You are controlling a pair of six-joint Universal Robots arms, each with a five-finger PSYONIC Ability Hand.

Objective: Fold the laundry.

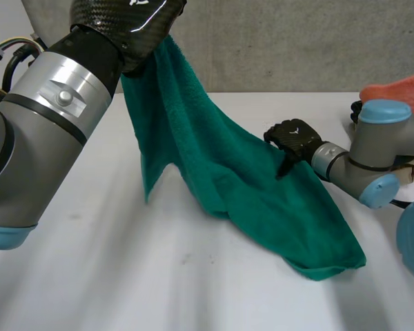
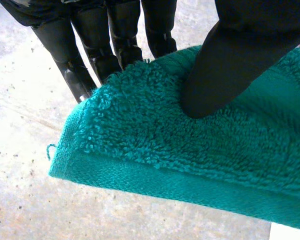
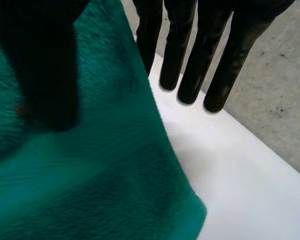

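I hold my left robot hand (image 1: 134, 27) up high, and it is grasping a green towel (image 1: 262, 207) by one corner. In the left wrist view its thumb (image 2: 225, 65) presses down on the fluffy corner. Its fingers (image 2: 97, 50) sit on the other side of the cloth, so the corner is pinched between them. The towel hangs down from that hand and runs out toward my right robot hand (image 1: 293, 138).

My right robot hand is lower, close above the white desk (image 1: 124, 276). It grips the towel at its far edge, about halfway along. In the right wrist view the thumb (image 3: 45, 75) lies on the towel. The fingers (image 3: 172, 55) are straight and poke out just past the edge. The top edge of the towel sags in a curve between my two hands.

Below the left robot hand a loose flap hangs down toward the desk. I cannot tell if its tip touches. Past the right robot hand, the rest of the towel lies on the desk and ends in a corner on the near side of that hand. An orange thing (image 1: 400, 89) sits just behind the right arm.
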